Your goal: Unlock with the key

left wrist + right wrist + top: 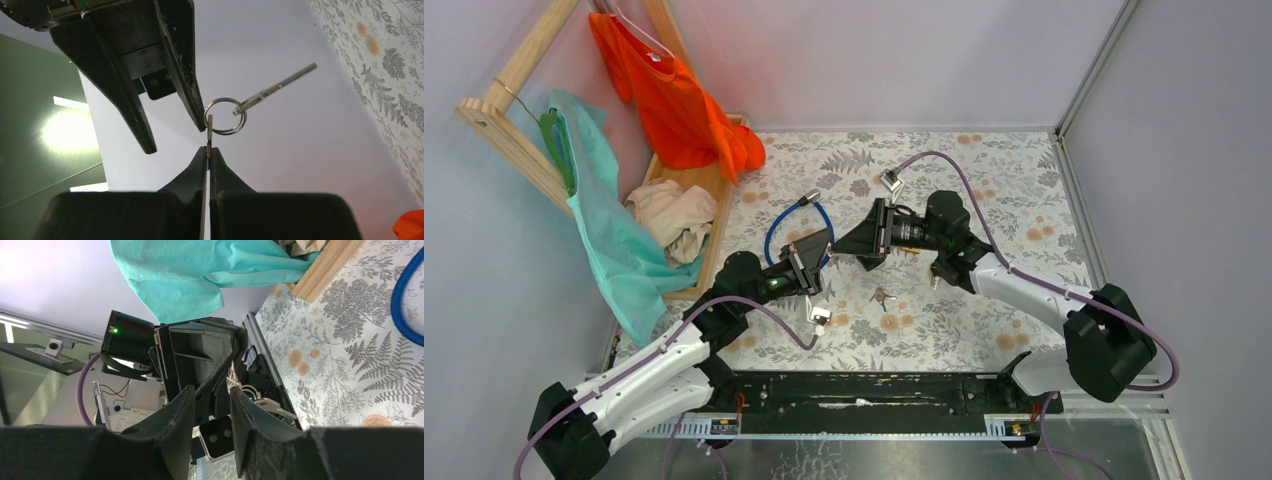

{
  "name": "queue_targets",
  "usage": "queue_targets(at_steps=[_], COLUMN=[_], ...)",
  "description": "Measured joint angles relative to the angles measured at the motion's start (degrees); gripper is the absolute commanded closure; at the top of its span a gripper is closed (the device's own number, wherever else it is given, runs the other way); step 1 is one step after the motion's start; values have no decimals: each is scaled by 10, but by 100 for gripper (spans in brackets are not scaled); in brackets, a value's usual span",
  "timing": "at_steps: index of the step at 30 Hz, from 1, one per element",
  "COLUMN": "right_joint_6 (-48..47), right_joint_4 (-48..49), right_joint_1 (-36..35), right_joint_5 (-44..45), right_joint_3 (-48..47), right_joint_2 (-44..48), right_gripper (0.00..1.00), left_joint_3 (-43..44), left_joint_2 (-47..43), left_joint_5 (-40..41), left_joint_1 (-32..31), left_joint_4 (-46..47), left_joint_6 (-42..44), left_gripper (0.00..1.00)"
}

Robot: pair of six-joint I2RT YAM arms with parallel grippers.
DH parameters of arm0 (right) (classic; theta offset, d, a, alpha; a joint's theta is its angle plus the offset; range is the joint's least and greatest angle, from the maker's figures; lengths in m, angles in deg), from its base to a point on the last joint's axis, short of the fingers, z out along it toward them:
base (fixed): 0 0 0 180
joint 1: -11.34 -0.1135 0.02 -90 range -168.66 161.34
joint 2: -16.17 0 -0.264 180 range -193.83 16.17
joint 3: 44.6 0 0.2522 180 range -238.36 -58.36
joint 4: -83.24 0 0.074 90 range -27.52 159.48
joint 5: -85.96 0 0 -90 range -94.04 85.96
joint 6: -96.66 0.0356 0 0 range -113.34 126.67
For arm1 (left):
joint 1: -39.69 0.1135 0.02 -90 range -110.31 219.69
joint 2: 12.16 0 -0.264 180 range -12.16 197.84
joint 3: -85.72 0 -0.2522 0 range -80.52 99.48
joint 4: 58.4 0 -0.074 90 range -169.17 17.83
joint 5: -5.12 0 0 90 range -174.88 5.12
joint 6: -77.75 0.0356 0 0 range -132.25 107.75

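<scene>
Silver ring (225, 116) hangs just past the left gripper (207, 152), pinched shut on a thin metal bit (209, 131). Right gripper (176, 139) is open beside it. Unlocking looks not begun.

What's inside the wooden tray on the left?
A crumpled beige cloth lies in the wooden tray. The hanging teal garment and orange shirt cover parts of it, so anything there is hidden.

Overhead view; two close, opposed wrist views
</scene>
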Motion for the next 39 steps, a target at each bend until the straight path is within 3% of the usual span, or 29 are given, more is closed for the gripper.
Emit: queue_targets(at_steps=[9,19,24,29,32,33,37,38,39], right_joint_6=[-101,-61,-13,39,66,73,89,89,87], right_joint_4=[-127,-66,1,71,99,108,115,106,93], right_joint_1=[-1,-1,-2,-3,-2,-2,6,10,18], right_joint_5=[19,2,-13,-18,-17,-17,-22,-25,-30], right_joint_3=[-62,-37,-17,1,8,9,10,10,10], right_joint_2=[18,-1,-24,-32,-32,-32,-30,-27,-22], right_gripper=[52,61,76,100,100,100,100,100,100], left_joint_3=[1,3,15,16,17,17,17,17,17], left_joint_2=[-3,-2,-1,2,2,2,3,3,2], left_joint_5=[2,4,4,5,5,5,5,5,6], left_joint_1=[0,0,0,0,0,0,0,0,0], left_joint_4=[6,10,15,18,31,36,49,49,51], left_joint_6=[0,0,0,0,0,0,2,3,2], left_gripper=[100,100,100,100,100,98,72,60,40])
